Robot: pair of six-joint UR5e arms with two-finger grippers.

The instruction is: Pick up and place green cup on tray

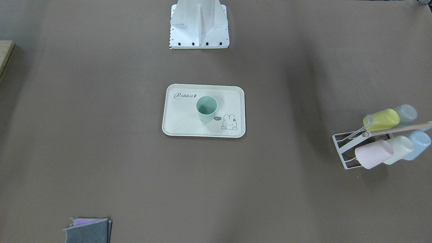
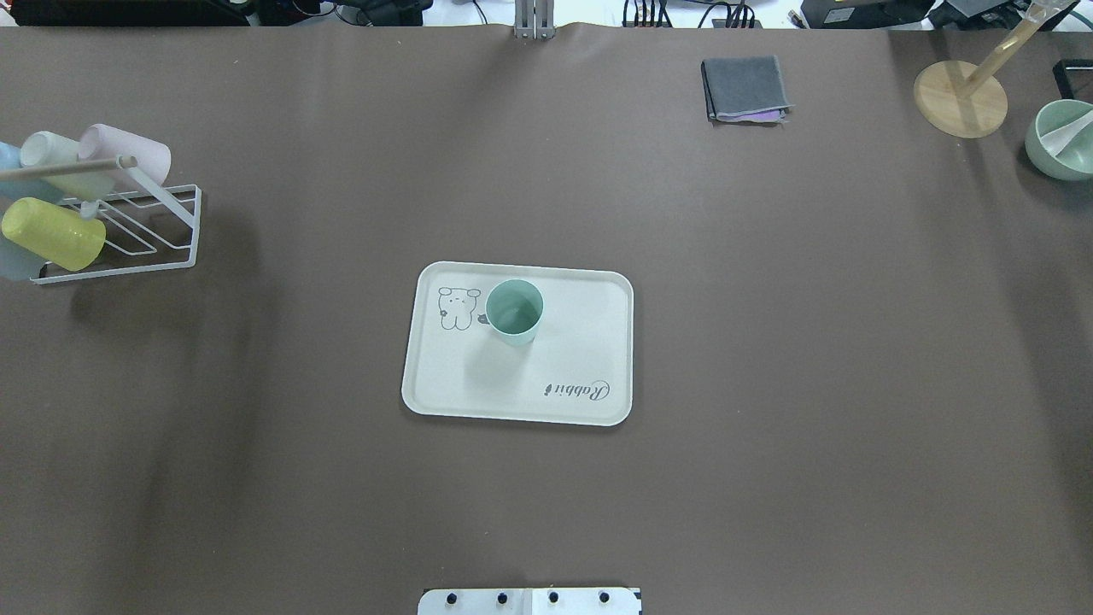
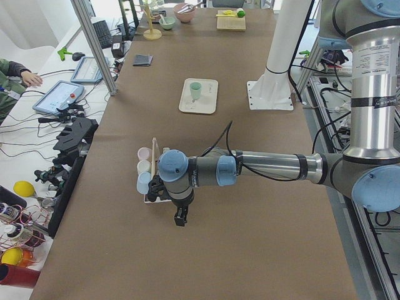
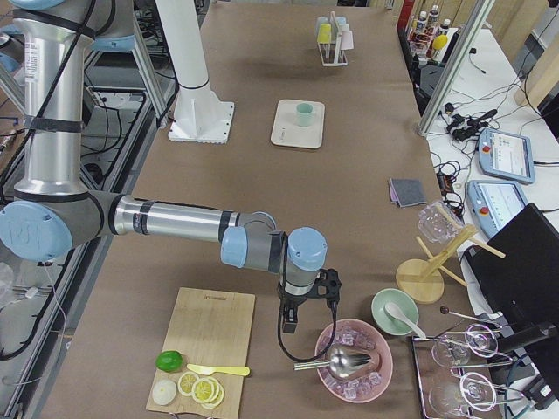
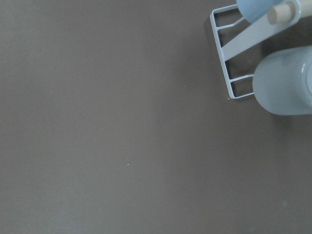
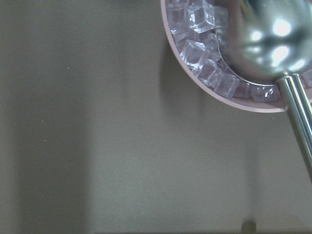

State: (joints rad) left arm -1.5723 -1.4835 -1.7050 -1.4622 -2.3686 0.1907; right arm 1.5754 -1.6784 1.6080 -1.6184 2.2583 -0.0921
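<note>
Green cup (image 1: pixel 206 108) stands upright, mouth up, on the tray (image 1: pixel 182 125), just off the tray's centre beside the rabbit drawing. Placement looks done.

Left gripper (image 3: pixel 180 219): well apart from the tray, above bare table next to the wire rack (image 2: pixel 197 226). It shows only in the side view, so I cannot tell how its jaws stand. Right gripper (image 4: pixel 288 327): well apart from the tray toward the opposite table end, again only a side view, jaw state cannot be told.

Step in hand, as judged: finishing clear of the work. To do it well, keep both arms away from the tray and do not brush the rack or the pink bowl (image 6: pixel 220 95) on any move.

Containers:
- Green cup: empty.
- Tray: holds only the cup.
- Rack: yellow cup (image 2: pixel 53 232), pink cup (image 2: pixel 128 154) and paler ones, lying on pegs.
- Pink bowl: ice cubes (image 6: pixel 197 48) and a metal scoop (image 6: pixel 265 36).
- Green bowl (image 2: pixel 1046 149), far from the tray: a white spoon (image 2: pixel 1072 132).
</note>
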